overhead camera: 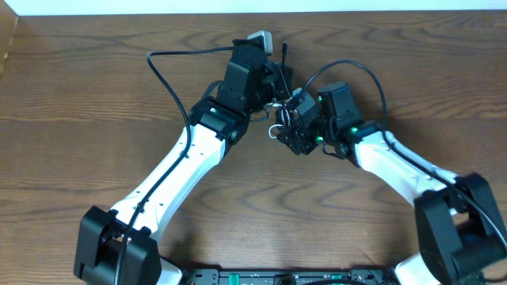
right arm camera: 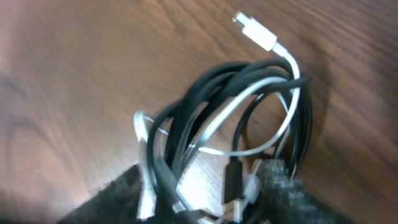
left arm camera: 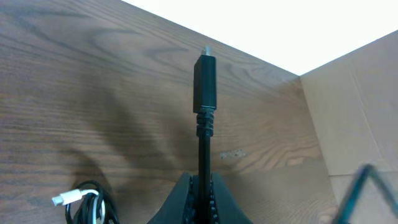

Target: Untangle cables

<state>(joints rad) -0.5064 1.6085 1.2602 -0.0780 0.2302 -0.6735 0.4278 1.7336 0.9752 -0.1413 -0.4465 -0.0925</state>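
My left gripper (left arm camera: 204,177) is shut on the black cable just behind its plug (left arm camera: 205,81), which sticks straight out past the fingertips, above the table. In the overhead view this gripper (overhead camera: 273,67) is at the top centre with the black plug (overhead camera: 283,49) beyond it. A tangled bundle of black and white cable loops (right arm camera: 236,112) lies between the spread fingers of my right gripper (right arm camera: 205,180), which is open. The white cable's plug (right arm camera: 255,31) points away at the top. The bundle (overhead camera: 279,119) also shows in the left wrist view (left arm camera: 87,202).
The wooden table (overhead camera: 95,119) has its far edge just behind the left gripper. A cardboard box (left arm camera: 354,112) stands at the table's far side. The two arms nearly meet at the table's upper centre. Each arm's own thick black wire loops above it.
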